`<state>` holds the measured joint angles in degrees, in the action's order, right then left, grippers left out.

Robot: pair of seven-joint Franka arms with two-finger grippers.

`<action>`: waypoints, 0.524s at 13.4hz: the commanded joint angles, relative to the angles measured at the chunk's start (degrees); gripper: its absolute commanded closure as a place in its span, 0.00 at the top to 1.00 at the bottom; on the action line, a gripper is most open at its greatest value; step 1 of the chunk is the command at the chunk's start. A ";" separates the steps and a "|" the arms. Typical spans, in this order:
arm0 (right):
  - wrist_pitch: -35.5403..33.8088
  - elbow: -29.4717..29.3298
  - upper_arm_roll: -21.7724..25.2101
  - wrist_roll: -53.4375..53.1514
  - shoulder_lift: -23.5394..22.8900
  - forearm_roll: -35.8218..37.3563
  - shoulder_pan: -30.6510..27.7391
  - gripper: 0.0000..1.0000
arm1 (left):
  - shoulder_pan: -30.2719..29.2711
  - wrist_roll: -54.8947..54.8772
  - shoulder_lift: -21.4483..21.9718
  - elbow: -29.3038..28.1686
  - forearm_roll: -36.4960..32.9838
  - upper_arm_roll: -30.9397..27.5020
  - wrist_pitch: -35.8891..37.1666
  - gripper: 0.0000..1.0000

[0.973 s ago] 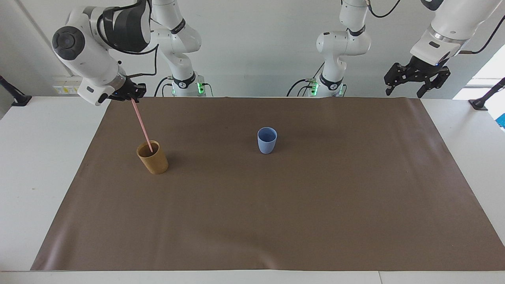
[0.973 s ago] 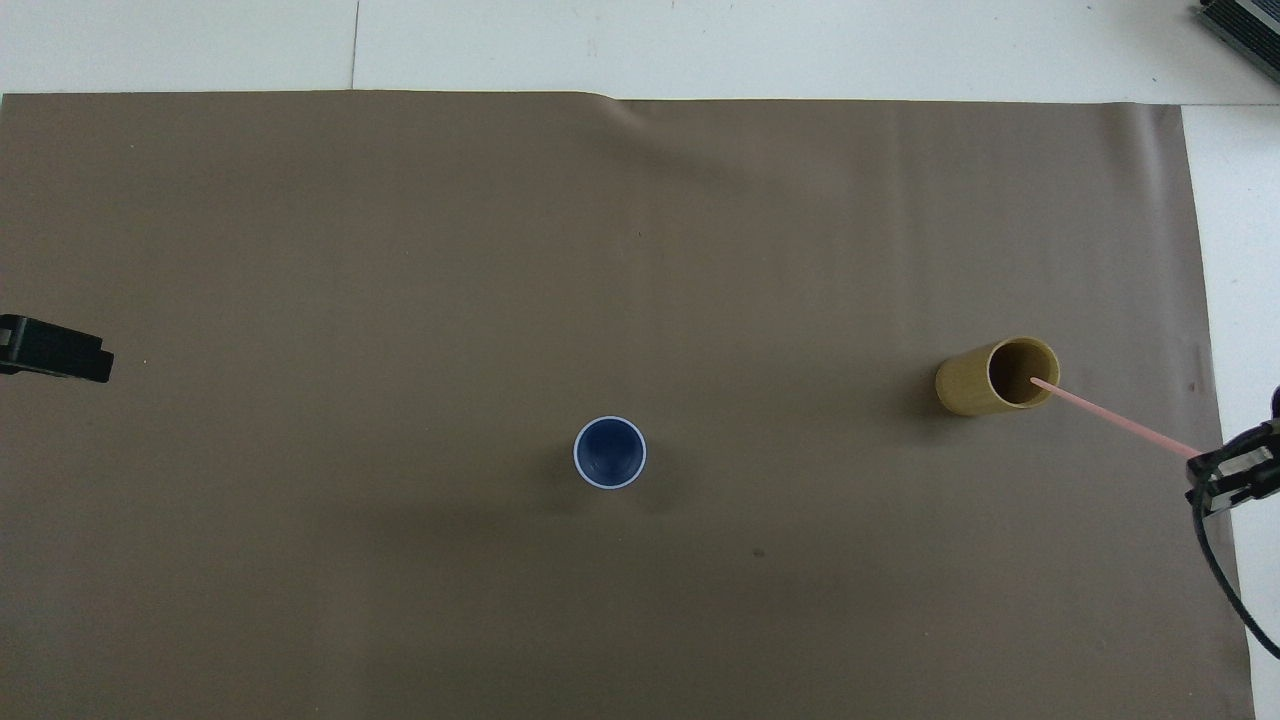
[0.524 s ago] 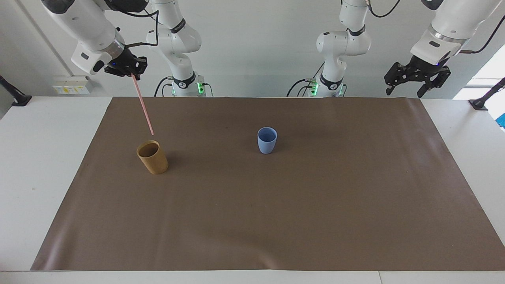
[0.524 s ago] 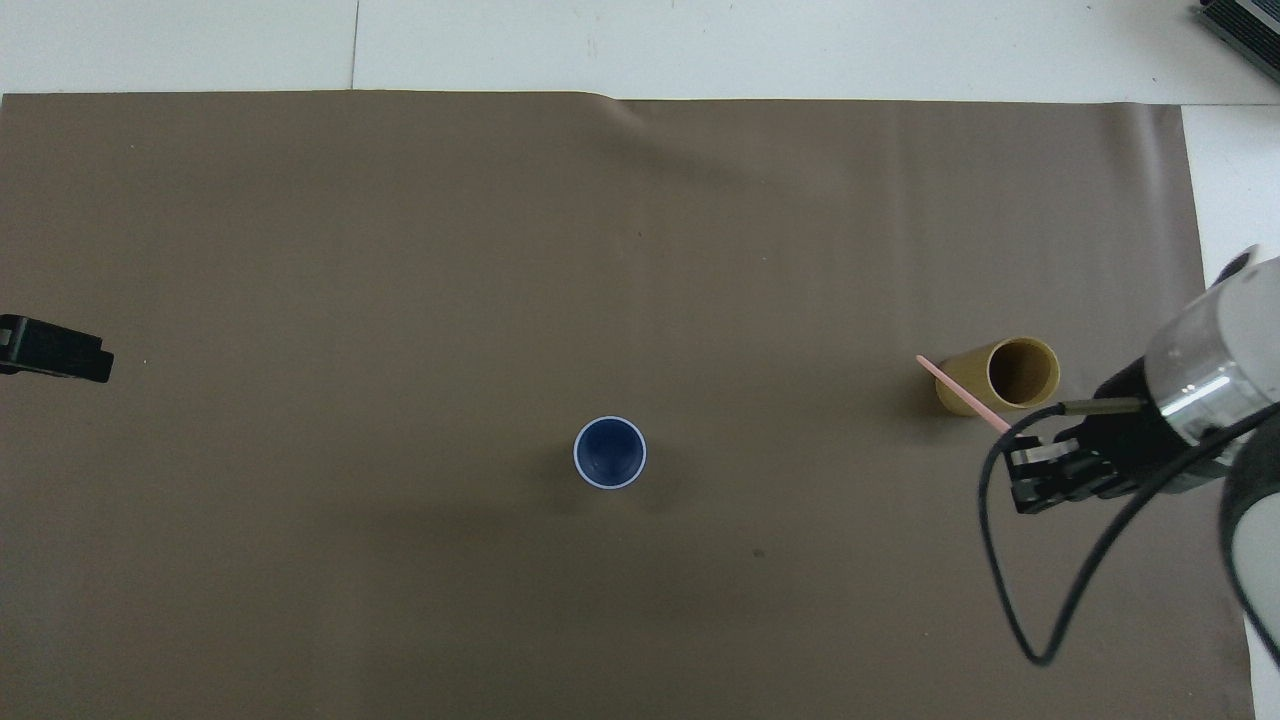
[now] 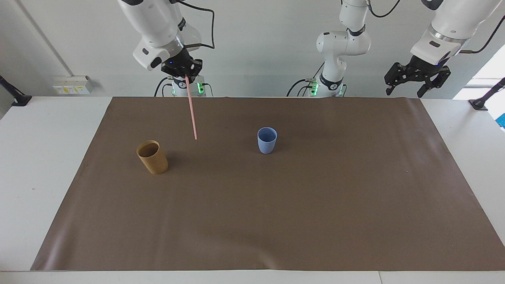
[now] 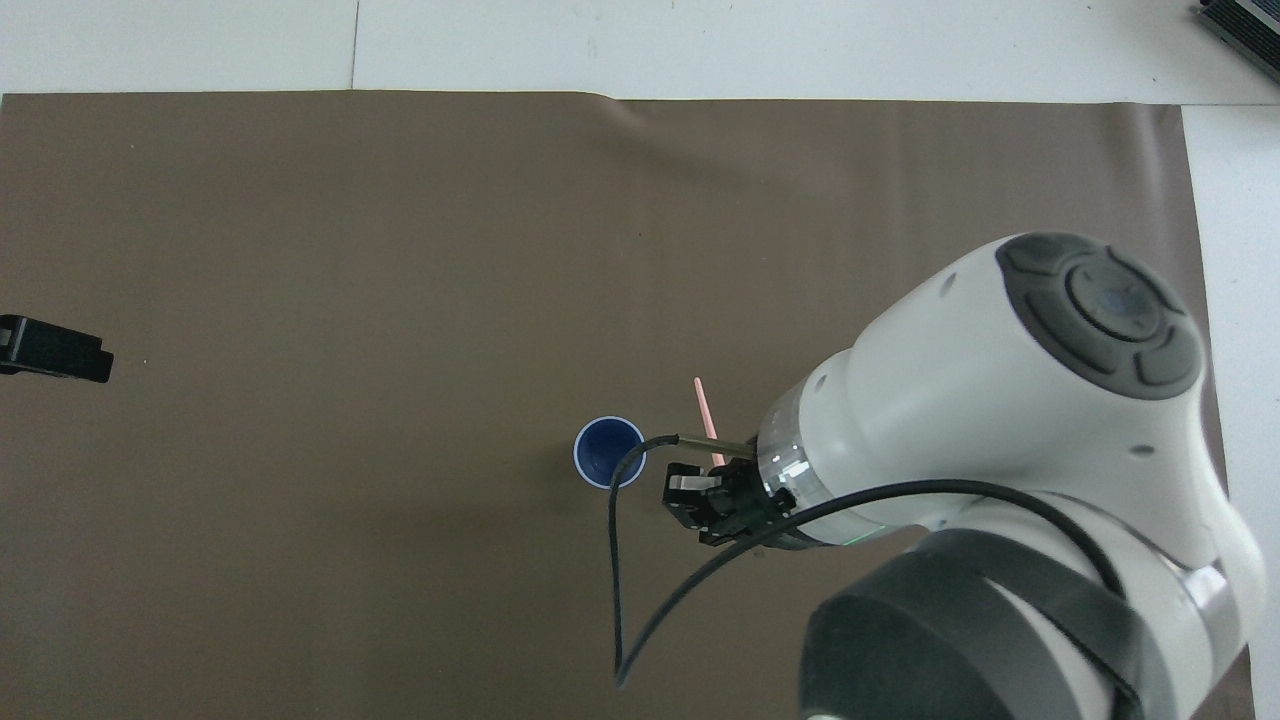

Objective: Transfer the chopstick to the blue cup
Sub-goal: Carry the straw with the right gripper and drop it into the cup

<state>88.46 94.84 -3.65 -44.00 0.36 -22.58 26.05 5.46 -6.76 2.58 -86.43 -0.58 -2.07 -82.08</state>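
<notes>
A wide brown paper mat (image 5: 276, 205) covers most of the white table (image 5: 43, 157), leaving white strips bare at both ends and along the edge farthest from the robots. The mat carries only two cups, well apart, with open brown surface all round them. A small crease shows in the mat's edge farthest from the robots.

No writing or brand mark can be read on the cups, the mat or the arms.

The right gripper (image 5: 184, 73) hangs high in the air over the part of the mat nearest the robots, clamped tight on the top end of the thin pale pink chopstick (image 5: 191, 108). The stick hangs almost straight down from the fingertips, leaning slightly, and its lower tip is clear of the mat, over open surface between the two cups. In the overhead view the right arm's big white wrist hides the brown cup, and only the chopstick's free end (image 6: 704, 410) pokes out just beside the rim of the small light-blue tumbler (image 6: 609, 453).

That blue cup (image 5: 267, 140) stands upright near the middle of the mat. The tan-brown cylindrical cup (image 5: 152, 157) stands toward the right arm's end, also upright.

The left gripper (image 5: 416, 79) waits raised over the table's left-arm end, its black fingers spread apart and holding nothing.
</notes>
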 commanded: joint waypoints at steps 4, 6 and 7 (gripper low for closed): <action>11.81 3.42 0.39 -13.12 -3.78 -3.96 8.48 0.00 | -0.98 -0.45 1.38 -1.28 -0.12 0.57 0.43 1.00; 12.00 4.48 0.39 -13.39 -3.26 -5.63 8.49 0.00 | -0.98 -0.45 1.38 -1.28 -0.12 0.66 0.43 1.00; 12.00 5.52 0.39 -13.48 -2.91 -5.81 8.49 0.00 | -0.98 -0.45 1.38 -1.28 -0.12 0.57 0.43 1.00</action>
<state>99.65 97.85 -3.66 -56.94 -4.28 -26.34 34.95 5.46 -6.76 2.58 -86.43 -0.58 -2.07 -82.08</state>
